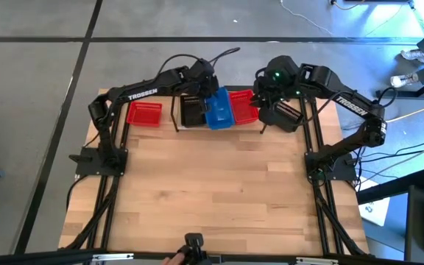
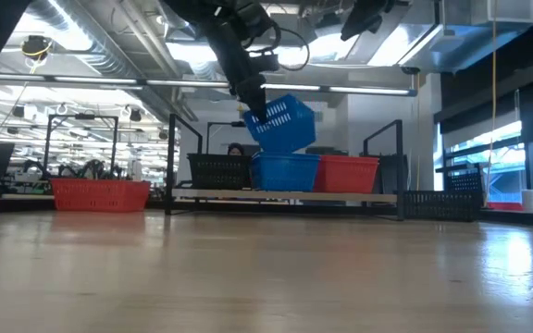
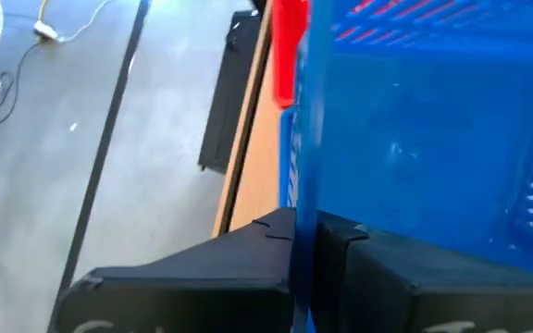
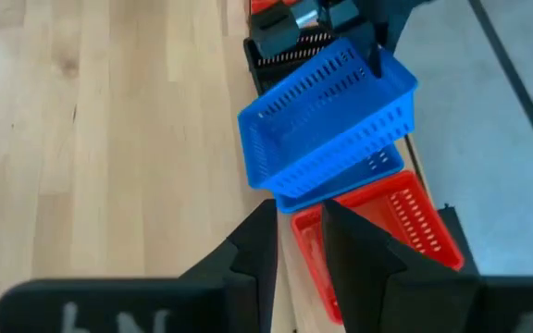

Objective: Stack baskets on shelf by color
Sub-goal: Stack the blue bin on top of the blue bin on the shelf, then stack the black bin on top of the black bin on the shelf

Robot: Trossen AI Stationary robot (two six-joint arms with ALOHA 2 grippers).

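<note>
Stacking of the blue pair is the step in hand. Your left gripper (image 2: 259, 109) has its fingers clamped on the rim of a tilted blue basket (image 2: 281, 123), held in the air directly over a second blue basket (image 2: 285, 172) that sits on the shelf (image 2: 285, 196). The lifted one hangs clearly askew, one end lower than the other, and from the low view I cannot tell whether its low corner is touching the basket beneath.

On the shelf, a black basket (image 2: 218, 170) stands to one side of the seated blue one and a red basket (image 2: 346, 173) to the other. Another red basket (image 1: 144, 113) lies apart on the worktop (image 1: 212, 191) off the shelf's left end, and another black one (image 1: 286, 113) off its right.

Your right gripper (image 1: 268, 96) hovers near the shelf's right end, fingers parted and holding nothing.

Next, I judge, you need to open your left gripper now and let the held basket drop, still tilted, into the lower one.
</note>
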